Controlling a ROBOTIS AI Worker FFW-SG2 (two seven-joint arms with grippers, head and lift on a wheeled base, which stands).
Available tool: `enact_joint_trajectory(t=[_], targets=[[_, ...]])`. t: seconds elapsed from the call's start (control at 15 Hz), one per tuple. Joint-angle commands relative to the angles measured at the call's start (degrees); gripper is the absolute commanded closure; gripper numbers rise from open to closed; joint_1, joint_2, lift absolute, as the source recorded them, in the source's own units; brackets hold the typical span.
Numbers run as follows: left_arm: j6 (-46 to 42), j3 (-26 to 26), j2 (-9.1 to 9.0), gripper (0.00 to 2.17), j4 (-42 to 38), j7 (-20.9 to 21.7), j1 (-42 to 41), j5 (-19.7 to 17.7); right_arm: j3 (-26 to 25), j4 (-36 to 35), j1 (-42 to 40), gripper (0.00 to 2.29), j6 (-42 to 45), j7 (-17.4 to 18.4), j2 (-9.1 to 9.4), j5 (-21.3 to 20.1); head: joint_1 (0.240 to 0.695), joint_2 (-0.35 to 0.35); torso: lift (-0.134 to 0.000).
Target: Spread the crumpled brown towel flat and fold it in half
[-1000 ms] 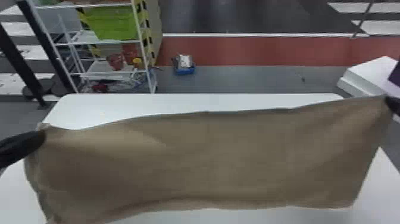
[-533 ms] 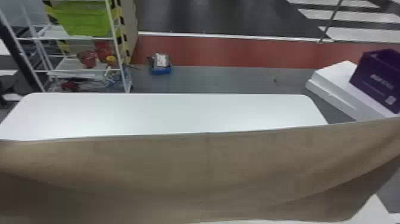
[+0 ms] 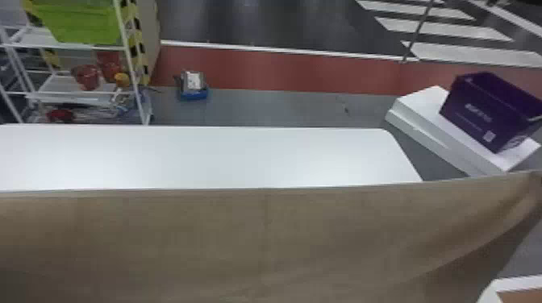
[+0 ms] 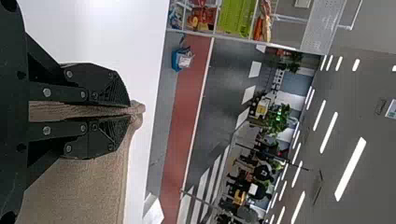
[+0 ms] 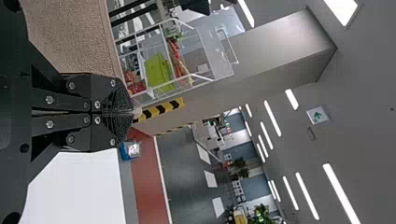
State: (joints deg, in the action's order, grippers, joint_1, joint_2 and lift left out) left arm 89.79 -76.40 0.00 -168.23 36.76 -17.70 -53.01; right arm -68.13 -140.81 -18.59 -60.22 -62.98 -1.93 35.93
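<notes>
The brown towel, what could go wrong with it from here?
The right gripper seems to pinch just a small tip of the brown towel, so that corner might slip out. The towel's right end reaches past the table's right edge, so it may land hanging off. The cloth is bunched at the left gripper's fingertips, which could leave a crease.

The white table (image 3: 209, 157) has a smooth top, a straight far edge and a rounded corner.
</notes>
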Motion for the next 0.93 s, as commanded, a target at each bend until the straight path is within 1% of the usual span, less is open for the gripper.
enact_joint_trajectory(t=[0.0,0.07,0.13,0.2,0.27,0.33,0.4,0.47,0.6,0.67,0.73,0.87], targets=[[0.24,17.07,-0.15,1.02,0.27,-0.11,0.30,19.61,8.01,2.21,0.75,1.95,3.13,1.89,-0.44,-7.63,0.695,-0.164,-0.124],[0.24,25.42,-0.15,1.02,1.23,0.07,0.30,29.45,11.62,3.70,1.36,1.95,4.71,2.77,-0.53,-10.88,0.695,-0.153,-0.124],[-2.11,33.16,-0.15,1.02,3.96,-0.11,0.47,38.33,15.92,6.08,2.24,1.95,7.18,4.00,-0.44,-14.04,0.695,-0.144,-0.124],[-7.73,38.34,-0.15,1.02,7.74,-0.37,0.91,43.60,19.53,8.54,2.77,1.95,10.34,5.58,-0.62,-16.50,0.695,-0.133,-0.124],[-11.07,41.86,-0.15,1.02,11.69,-1.08,1.88,46.33,22.25,10.12,3.38,1.95,11.75,6.64,-0.79,-19.14,0.695,-0.121,-0.124],[-11.95,45.99,-0.15,1.02,15.91,-2.04,3.20,49.14,24.89,12.05,4.26,1.95,12.80,7.08,-0.71,-21.60,0.695,-0.108,-0.124],[-18.81,48.71,-0.15,1.03,19.60,-2.92,3.46,50.90,26.30,13.90,4.96,1.95,15.09,7.78,-0.71,-22.92,0.695,-0.084,-0.124],[-23.20,50.38,-0.15,1.02,22.24,-3.71,3.46,51.51,27.44,14.95,5.05,1.95,16.49,8.57,-0.79,-23.80,0.695,-0.076,-0.124],[-25.31,54.60,-0.15,1.02,26.37,-4.24,4.69,55.73,28.23,17.50,5.93,1.95,19.30,8.92,-0.88,-25.38,0.695,-0.073,-0.124],[-28.65,55.30,-0.15,1.02,28.22,-4.86,4.69,56.26,28.49,18.56,6.28,1.95,20.18,9.01,-1.06,-26.08,0.695,-0.075,-0.124],[-31.64,55.92,-0.15,1.03,30.06,-4.94,4.69,56.43,29.11,19.88,6.72,1.95,21.06,9.36,-1.67,-26.87,0.695,-0.079,-0.124],[-33.05,57.94,-0.15,1.02,32.17,-6.00,4.69,59.16,30.51,24.62,8.04,1.95,24.40,9.54,-3.87,-27.58,0.695,-0.092,-0.124]])
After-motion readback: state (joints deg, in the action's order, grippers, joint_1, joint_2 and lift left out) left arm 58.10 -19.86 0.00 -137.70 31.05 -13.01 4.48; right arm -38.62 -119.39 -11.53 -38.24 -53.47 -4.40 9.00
